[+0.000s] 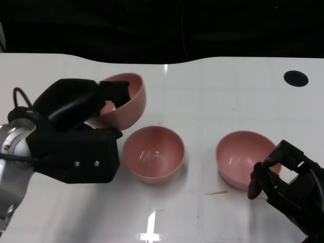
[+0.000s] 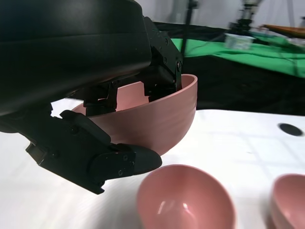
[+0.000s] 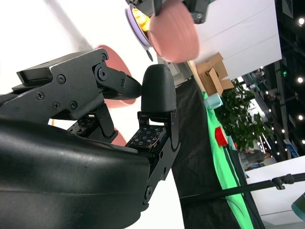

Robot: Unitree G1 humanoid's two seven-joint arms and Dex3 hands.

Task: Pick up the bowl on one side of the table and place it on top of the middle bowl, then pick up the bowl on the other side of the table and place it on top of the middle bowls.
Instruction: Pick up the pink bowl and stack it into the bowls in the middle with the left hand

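Bowl one [image 1: 125, 101] was gripped by the left robot hand [image 1: 81, 131], lifted and tilted above the tabletop [image 1: 212, 91], just beside the middle bowl [image 1: 153, 153]. The first stacking step was judged underway (levelling, then lowering, would be called for). The right robot hand [image 1: 286, 179] was held unclenched beside the right bowl [image 1: 243, 157].
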